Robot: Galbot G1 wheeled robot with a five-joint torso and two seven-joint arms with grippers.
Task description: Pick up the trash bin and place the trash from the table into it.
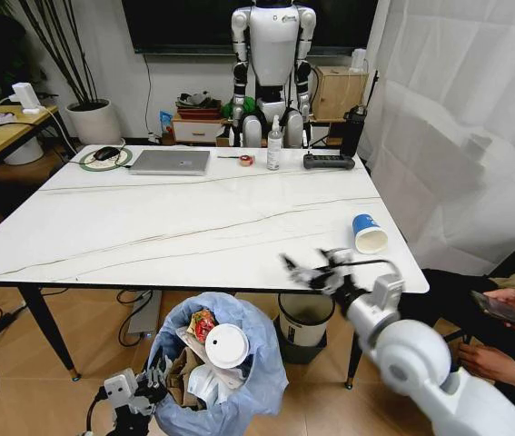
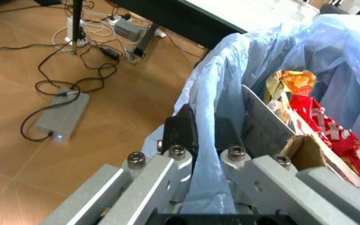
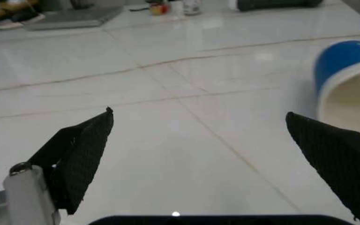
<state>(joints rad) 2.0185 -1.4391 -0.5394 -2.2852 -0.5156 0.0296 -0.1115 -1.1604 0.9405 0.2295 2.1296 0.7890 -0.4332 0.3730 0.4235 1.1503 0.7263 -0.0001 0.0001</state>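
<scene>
Blue-lined trash bin [image 1: 230, 381]: trash, seemingly full | left fingers [image 2: 181, 133] gripping rim | right fingers [image 3: 83, 157] spread

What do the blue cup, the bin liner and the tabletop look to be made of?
The blue cup looks like paper: matte cream inside. The trash bin liner is thin translucent light-blue plastic film, crinkled and puffy, pinched by the left gripper. The table is glossy and marble-look, dark-veined; stone or laminate, unclear.

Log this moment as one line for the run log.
left gripper: shut on trash bin rim | right gripper: open over table, near blue paper cup
</scene>
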